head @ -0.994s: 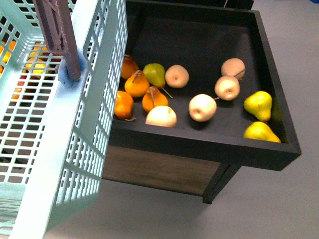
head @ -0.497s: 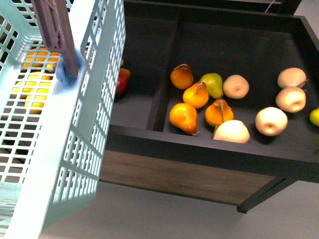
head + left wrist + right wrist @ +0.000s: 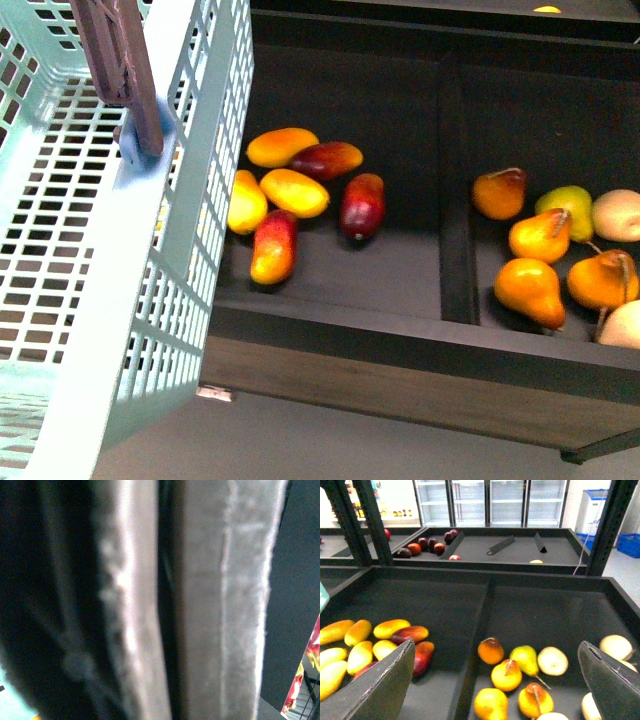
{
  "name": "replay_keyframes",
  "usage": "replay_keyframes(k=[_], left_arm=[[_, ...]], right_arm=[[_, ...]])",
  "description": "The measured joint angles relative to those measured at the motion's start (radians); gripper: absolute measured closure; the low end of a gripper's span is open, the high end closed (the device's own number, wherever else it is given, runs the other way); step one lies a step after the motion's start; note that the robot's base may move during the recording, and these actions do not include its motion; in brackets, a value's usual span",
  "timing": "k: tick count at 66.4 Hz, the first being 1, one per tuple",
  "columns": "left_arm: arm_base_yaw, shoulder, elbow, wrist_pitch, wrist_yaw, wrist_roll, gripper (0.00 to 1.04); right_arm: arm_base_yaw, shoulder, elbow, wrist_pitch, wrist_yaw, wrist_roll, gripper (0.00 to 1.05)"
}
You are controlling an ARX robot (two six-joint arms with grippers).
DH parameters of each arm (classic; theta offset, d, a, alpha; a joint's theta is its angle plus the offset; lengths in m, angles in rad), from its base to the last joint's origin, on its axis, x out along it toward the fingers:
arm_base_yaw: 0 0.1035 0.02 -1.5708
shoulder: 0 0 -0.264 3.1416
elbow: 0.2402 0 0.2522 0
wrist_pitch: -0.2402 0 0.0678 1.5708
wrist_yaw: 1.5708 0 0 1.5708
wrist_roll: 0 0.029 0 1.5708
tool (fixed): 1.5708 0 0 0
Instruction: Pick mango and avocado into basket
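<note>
The basket [image 3: 190,250] filled the left side of the front view, tilted, its slotted wall crossing in front of the left end of the black display tray [image 3: 400,345], and its brown handle [image 3: 120,70] rose from the rim. The mangoes [image 3: 293,192] lay clustered in the tray's left compartment, just beside the basket wall. The nearest yellow one [image 3: 245,200] was partly hidden behind the wall, and a dark red one [image 3: 362,205] lay at the cluster's outer edge. A divider [image 3: 455,200] set them apart from the right compartment, where orange pears [image 3: 540,235], a green pear [image 3: 570,208] and a pale round fruit [image 3: 618,215] sat close together. The right gripper [image 3: 496,644] hung over the tray with its fingers [image 3: 385,685] spread wide and nothing between them. From that wrist the mangoes [image 3: 390,628] showed beyond one finger and the pears between the two. A farther tray [image 3: 490,555] held small dark and red fruit [image 3: 422,545], too small to name. The left wrist view was filled with blurred grey-brown bands [image 3: 200,600], possibly the basket's handle seen very close. From it I could not tell how the left gripper stood or what it held.
</note>
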Motion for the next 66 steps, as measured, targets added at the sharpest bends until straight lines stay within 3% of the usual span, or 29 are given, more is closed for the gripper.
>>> replay_keyframes(k=[66], left_arm=[[0.000, 0.002, 0.000, 0.000, 0.000, -0.001, 0.79]], right_arm=[[0.000, 0.000, 0.000, 0.000, -0.002, 0.000, 0.09]])
